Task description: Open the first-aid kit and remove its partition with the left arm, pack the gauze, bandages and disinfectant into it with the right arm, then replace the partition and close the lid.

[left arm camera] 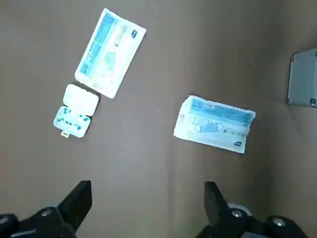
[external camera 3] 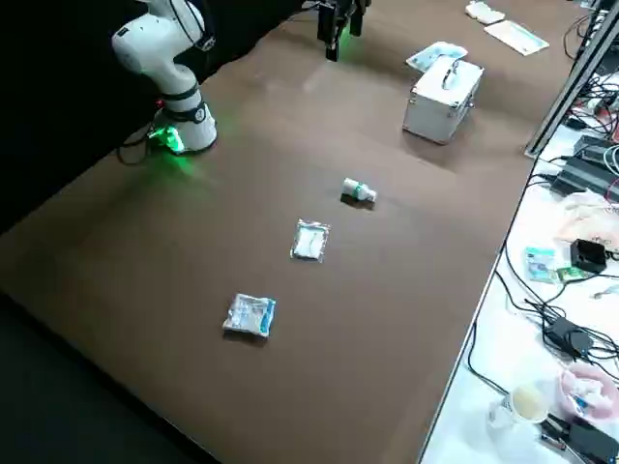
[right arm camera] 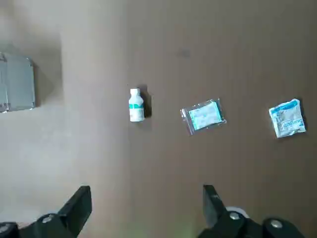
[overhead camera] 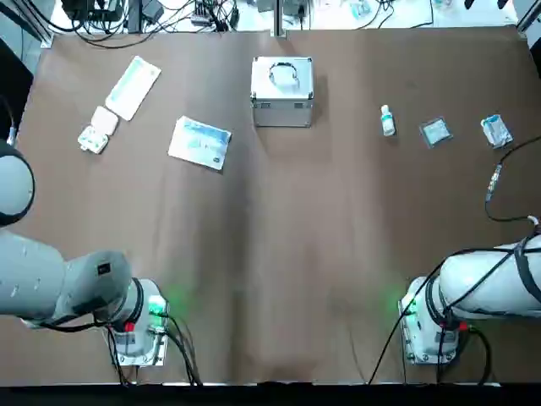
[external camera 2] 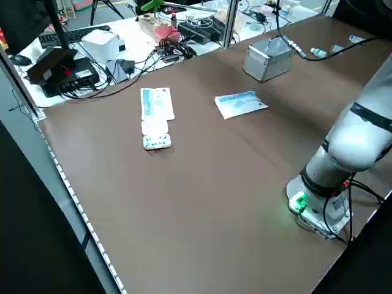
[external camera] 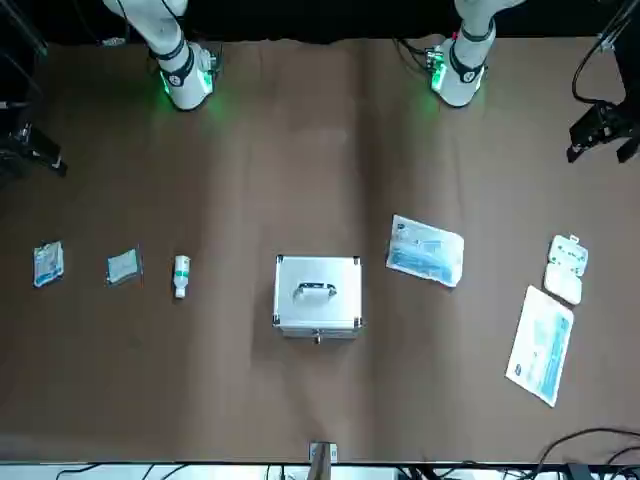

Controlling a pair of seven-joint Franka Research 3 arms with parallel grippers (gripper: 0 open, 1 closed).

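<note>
I hold both grippers, left (left arm camera: 146, 208) and right (right arm camera: 146, 210), fingers spread, well back from the closed first-aid kit (overhead camera: 282, 90); lid (overhead camera: 282, 76) untouched.

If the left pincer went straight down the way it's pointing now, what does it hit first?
Most likely bare table. The left pincer is open and points down at empty brown surface; the blue-printed packet and the small white case lie beyond its fingertips, though depth is uncertain.

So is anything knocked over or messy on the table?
Only a little. The disinfectant lies on its side rather than standing. Nothing looks spilled or broken. The first-aid kit stands shut with its handle up, and the packets lie flat. Both grippers, left and right, are open above the table.
</note>
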